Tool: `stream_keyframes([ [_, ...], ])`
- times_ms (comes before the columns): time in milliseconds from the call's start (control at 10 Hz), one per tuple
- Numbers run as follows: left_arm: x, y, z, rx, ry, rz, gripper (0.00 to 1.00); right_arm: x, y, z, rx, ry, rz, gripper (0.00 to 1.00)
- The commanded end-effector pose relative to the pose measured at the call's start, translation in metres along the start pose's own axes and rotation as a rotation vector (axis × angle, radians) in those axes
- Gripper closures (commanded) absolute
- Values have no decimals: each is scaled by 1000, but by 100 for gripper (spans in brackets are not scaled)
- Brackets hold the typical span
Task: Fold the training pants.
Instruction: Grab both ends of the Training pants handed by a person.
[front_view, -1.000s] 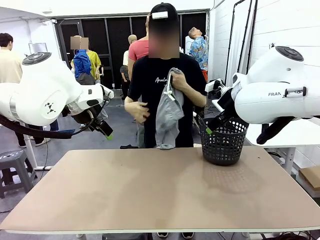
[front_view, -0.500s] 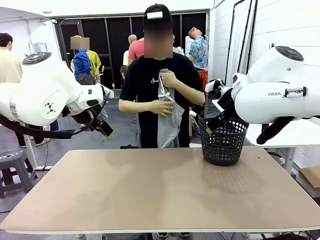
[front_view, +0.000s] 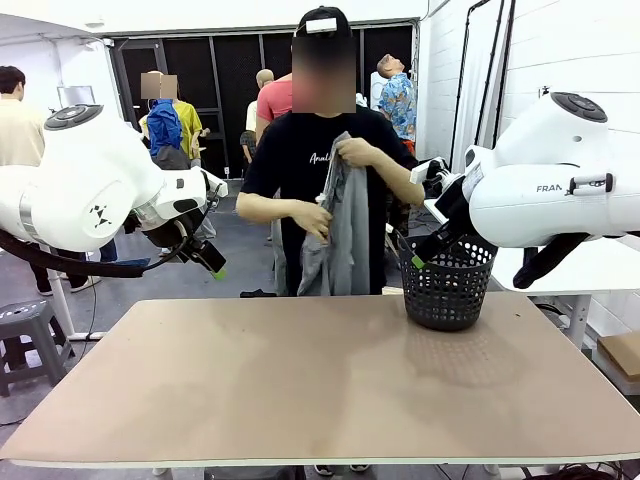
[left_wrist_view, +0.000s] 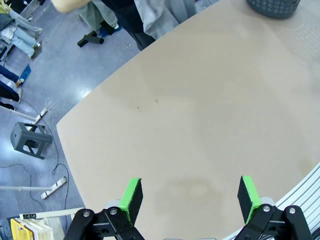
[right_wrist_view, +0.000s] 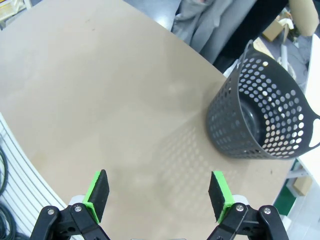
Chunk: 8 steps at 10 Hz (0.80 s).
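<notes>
My left claw (left_wrist_view: 189, 197) and right claw (right_wrist_view: 159, 195) gape open over the tan desk (front_view: 300, 390). The basket (front_view: 447, 290) stands near its far right edge, and a person (front_view: 290, 160) holds the training pants (front_view: 340, 240) beyond it.

Light grey training pants (front_view: 343, 232) against a person's black T-shirt (front_view: 285, 165); at three o'clock, a black basket (front_view: 447, 292) dotted with round holes; plain tan table (front_view: 300, 390); white robot arms (front_view: 90, 185).
</notes>
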<state>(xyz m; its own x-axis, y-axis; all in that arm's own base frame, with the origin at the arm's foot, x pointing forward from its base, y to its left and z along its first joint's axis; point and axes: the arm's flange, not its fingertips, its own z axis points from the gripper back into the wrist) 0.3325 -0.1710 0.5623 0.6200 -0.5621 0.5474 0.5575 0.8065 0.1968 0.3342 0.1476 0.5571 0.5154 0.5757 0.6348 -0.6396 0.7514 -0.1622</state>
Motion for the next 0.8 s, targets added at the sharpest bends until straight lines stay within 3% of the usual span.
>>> stream_keyframes([
  [0, 1, 1, 0, -4, 0, -5, 0, 0, -1, 0, 2, 0, -1, 0],
  [700, 1, 1, 0, -4, 0, -5, 0, 0, -1, 0, 2, 0, -1, 0],
])
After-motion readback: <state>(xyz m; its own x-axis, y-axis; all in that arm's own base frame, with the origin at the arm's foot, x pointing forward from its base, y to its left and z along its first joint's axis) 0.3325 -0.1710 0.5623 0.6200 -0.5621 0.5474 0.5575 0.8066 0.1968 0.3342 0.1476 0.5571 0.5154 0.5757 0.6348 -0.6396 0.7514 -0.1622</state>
